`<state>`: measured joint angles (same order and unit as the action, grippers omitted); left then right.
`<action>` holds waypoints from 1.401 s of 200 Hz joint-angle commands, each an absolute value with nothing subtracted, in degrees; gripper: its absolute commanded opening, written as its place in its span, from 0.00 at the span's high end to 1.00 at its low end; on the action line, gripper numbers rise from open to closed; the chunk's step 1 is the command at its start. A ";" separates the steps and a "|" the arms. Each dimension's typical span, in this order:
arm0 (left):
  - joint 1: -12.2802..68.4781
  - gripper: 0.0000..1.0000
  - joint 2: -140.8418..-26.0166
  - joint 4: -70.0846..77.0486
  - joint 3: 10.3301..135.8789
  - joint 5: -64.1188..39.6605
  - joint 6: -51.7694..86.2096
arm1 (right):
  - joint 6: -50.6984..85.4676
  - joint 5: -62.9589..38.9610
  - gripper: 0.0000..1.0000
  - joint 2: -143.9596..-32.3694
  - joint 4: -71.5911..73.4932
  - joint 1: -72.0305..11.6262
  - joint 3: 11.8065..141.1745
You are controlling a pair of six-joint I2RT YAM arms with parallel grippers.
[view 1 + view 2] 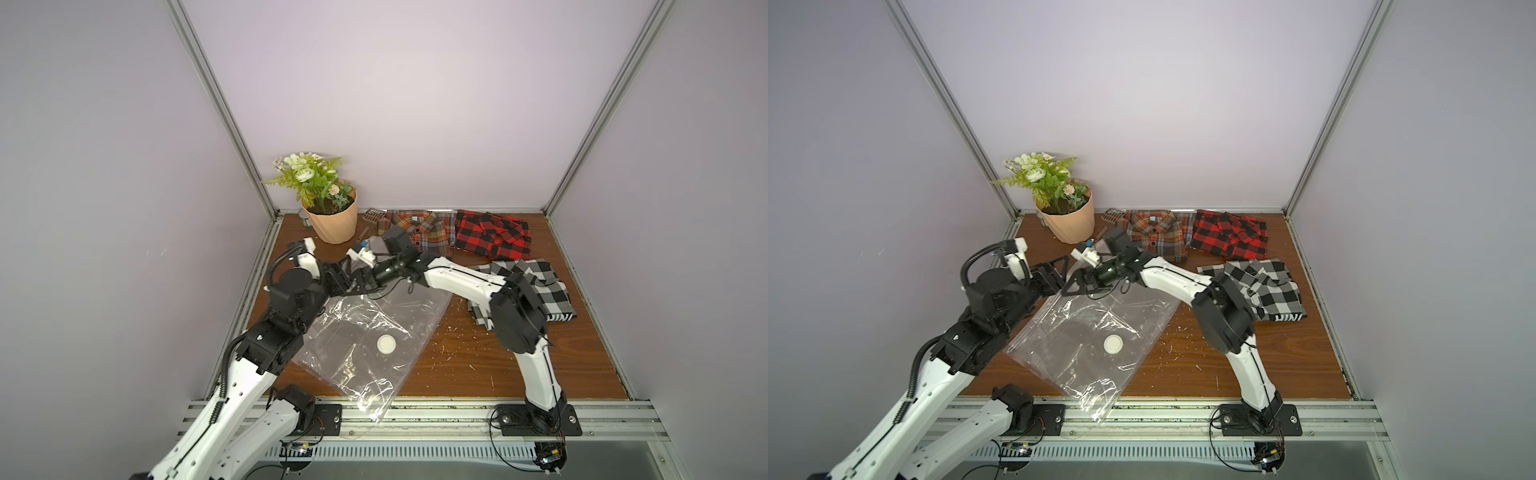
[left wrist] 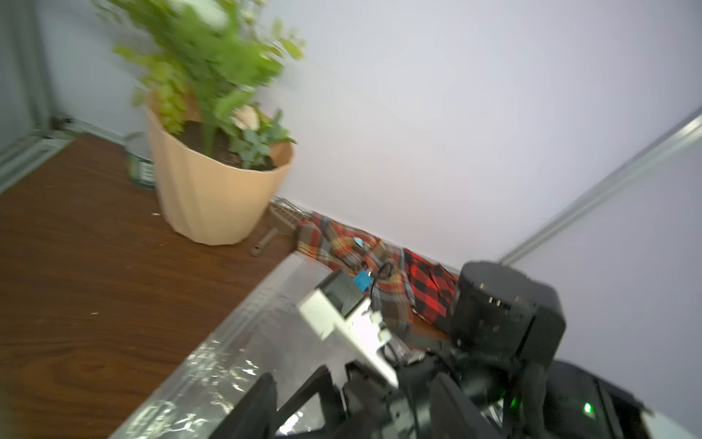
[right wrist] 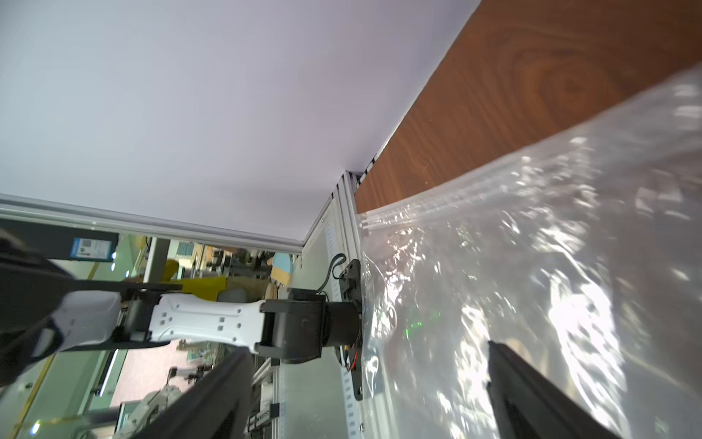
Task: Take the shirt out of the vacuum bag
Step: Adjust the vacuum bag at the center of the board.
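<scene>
A large clear crinkly plastic vacuum bag [image 1: 353, 361] lies flat and skewed on the brown wood-grain surface [image 1: 478, 365], its round white valve [image 1: 386, 344] facing up near the middle. Its near corner hangs over the aluminium rail [image 1: 436, 409] at the front edge. The zip-seal strip [image 3: 456, 190] runs along the left edge, where both arms meet.

In the right wrist view the right hand [image 3: 366, 349] has its two black fingers [image 3: 532, 399] spread wide, gripping nothing, with the plastic just beside one of them. The left hand [image 1: 1054, 272] sits at the bag's far left corner. Its jaws look partly apart, though I cannot tell whether they pinch the plastic (the left wrist view is blurred and crowded by the other arm).

Three shirts lie outside the bag:
- A rumpled black-and-white checked shirt [image 1: 548, 291] lies just to the bag's right, partly under the right arm.
- A red-and-black plaid shirt [image 1: 494, 239] is folded against the back wall.
- An orange-brown plaid shirt [image 1: 424, 228] is folded beside it.

A peach ribbed pot [image 1: 334, 226] of artificial greenery stands in the back left corner.
</scene>
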<state>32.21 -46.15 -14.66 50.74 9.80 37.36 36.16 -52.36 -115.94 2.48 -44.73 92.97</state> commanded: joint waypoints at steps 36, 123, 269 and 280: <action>50.19 0.34 -63.79 -11.68 49.40 13.33 32.35 | 32.87 -33.34 0.01 -83.77 -7.18 -24.86 72.14; 59.53 0.36 -99.69 -18.21 64.78 6.03 22.71 | 32.88 -29.79 0.01 -58.31 -13.00 -5.31 47.87; 34.72 0.37 -96.93 -11.69 47.55 7.78 29.72 | 32.69 -34.28 0.01 -56.34 -8.69 -4.31 43.25; 32.98 0.37 -96.27 -10.32 46.19 6.60 30.21 | 32.78 -34.51 0.01 -56.33 -8.10 -4.23 42.86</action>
